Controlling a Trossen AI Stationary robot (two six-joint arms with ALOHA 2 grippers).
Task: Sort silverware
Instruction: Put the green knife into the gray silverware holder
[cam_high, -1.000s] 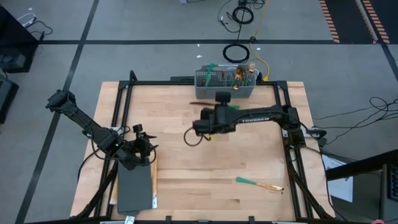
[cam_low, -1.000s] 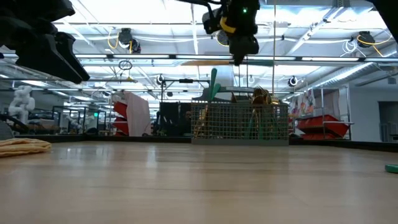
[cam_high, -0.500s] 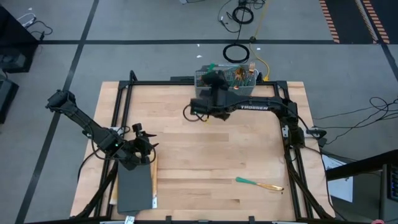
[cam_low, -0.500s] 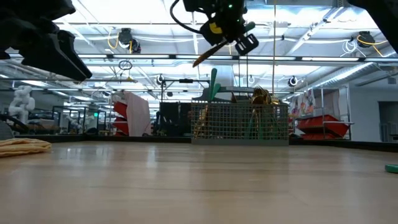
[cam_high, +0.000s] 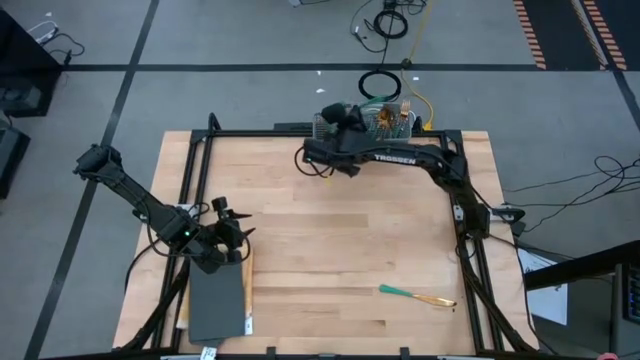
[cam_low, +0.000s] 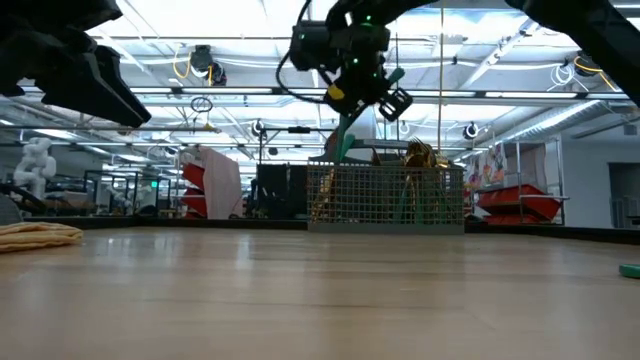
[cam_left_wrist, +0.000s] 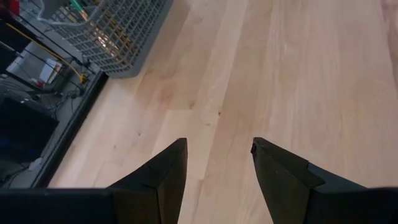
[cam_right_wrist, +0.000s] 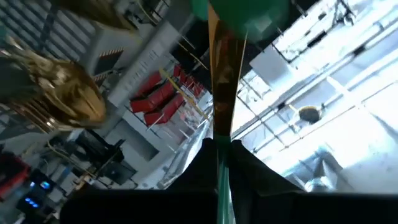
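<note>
Reaching over the far edge of the table (cam_high: 330, 250), the right gripper (cam_low: 362, 88) hangs above the wire basket (cam_high: 365, 125), pinched tight on one piece of silverware (cam_right_wrist: 221, 93) with a teal handle and gold blade. More cutlery (cam_low: 420, 158) stands upright in the basket. Another piece (cam_high: 417, 295) lies near the right front corner. The left gripper (cam_left_wrist: 217, 168) waits at the left, fingers partly open and empty.

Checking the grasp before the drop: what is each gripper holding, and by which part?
The right gripper pinches one piece of silverware by its teal handle, over the wire basket. The left gripper holds nothing.
</note>
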